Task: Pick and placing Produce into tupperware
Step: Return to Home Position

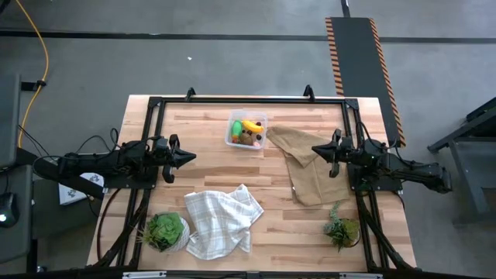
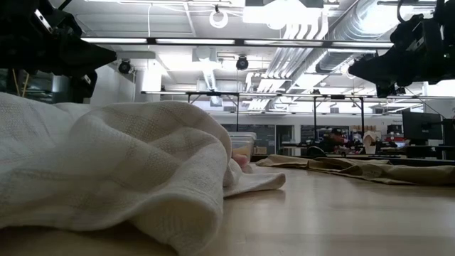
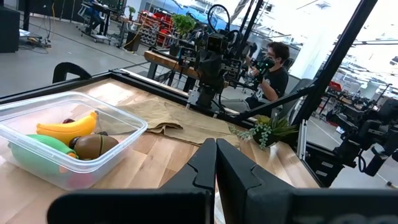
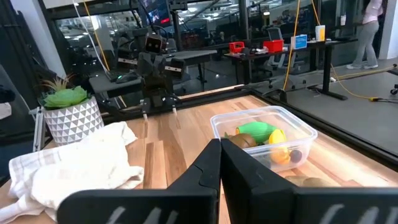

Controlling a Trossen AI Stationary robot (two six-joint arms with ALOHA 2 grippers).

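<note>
The tupperware (image 1: pixel 230 132) sat mid-width near the back edge of the table (image 1: pixel 288 232), holding the banana (image 1: pixel 251 125), kiwi (image 3: pixel 93 146) and green piece (image 3: pixel 38 144). The left gripper (image 1: pixel 190 156) hung clenched, empty, at its left. The right gripper (image 1: pixel 315 149), likewise clenched, hovered over the tan cloth (image 1: pixel 314 182).

A small clear square container (image 3: pixel 124 116) with rounded corners stands upright and lidless near the middle of the table's far long edge, with several toy produce pieces inside. A yellow banana (image 3: pixel 65 126) lies along one wall, a green piece (image 3: pixel 38 144) rests just beside it, and a brown oval (image 3: pixel 94 146) lies touching both. A small dark berry (image 4: pixel 297 155) sits low against a wall.
</note>
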